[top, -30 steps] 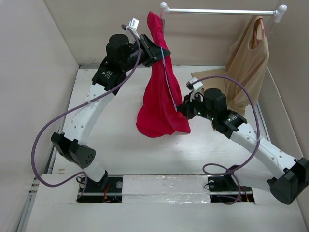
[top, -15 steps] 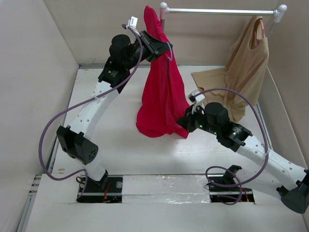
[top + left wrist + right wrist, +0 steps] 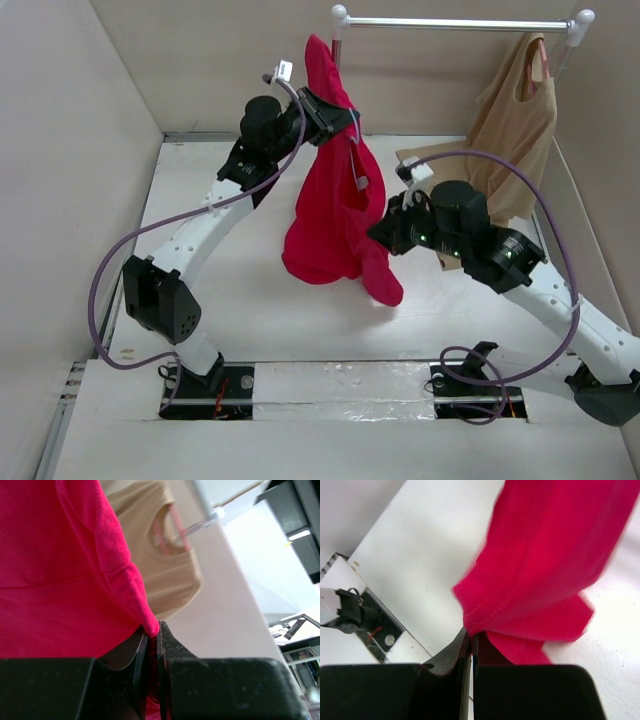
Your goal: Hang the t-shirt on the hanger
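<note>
The red t-shirt (image 3: 335, 215) hangs in the air between my two grippers. My left gripper (image 3: 335, 112) is shut on its upper edge, high at the back near the rail. In the left wrist view the jaws (image 3: 152, 630) pinch a fold of the t-shirt (image 3: 60, 570). My right gripper (image 3: 385, 232) is shut on the t-shirt's lower right edge, and a flap hangs down below it. In the right wrist view the jaws (image 3: 471, 636) pinch a hemmed edge of the t-shirt (image 3: 555, 555). A short run of the pale blue wire hanger (image 3: 357, 168) shows against the cloth below my left gripper; the rest is hidden.
A metal rail (image 3: 455, 22) runs across the back right, above the white table (image 3: 230, 290). A beige sleeveless garment (image 3: 510, 135) hangs from it on a pinkish hanger (image 3: 541, 58), right of the t-shirt; it also shows in the left wrist view (image 3: 165, 580). Walls stand on the left and at the back.
My left gripper has moved right and slightly down with the t-shirt's top. My right arm has shifted and lifted the lower edge, so a flap now hangs below it.
</note>
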Motion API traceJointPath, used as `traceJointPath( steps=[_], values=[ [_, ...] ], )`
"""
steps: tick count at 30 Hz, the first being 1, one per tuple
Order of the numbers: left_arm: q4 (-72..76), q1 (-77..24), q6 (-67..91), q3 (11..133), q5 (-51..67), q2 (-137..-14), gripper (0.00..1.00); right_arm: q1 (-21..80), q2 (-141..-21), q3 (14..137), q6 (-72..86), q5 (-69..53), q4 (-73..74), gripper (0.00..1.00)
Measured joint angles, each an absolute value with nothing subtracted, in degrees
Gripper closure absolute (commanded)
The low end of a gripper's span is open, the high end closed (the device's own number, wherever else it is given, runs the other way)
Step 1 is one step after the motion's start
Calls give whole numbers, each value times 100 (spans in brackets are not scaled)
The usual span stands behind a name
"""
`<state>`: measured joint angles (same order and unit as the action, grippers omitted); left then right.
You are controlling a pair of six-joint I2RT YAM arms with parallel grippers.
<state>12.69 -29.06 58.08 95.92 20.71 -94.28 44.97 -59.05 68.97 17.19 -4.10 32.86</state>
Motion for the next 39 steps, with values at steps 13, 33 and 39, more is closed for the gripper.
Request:
traceJointPath(
  steps=[13, 33, 39],
  values=[
    [1332, -2908, 6211, 7887, 2436, -8783, 100, 4772, -6978, 7288, 1927, -810, 3656, 99],
    [1114, -2910, 6377, 6613, 3380, -8337, 100, 4510, -6683, 7026, 2314, -950, 3507, 35],
    [1107, -2910, 6370, 6613, 3404, -8337, 100, 4268, -7006, 6777, 2399, -1415, 3033, 35]
  ],
)
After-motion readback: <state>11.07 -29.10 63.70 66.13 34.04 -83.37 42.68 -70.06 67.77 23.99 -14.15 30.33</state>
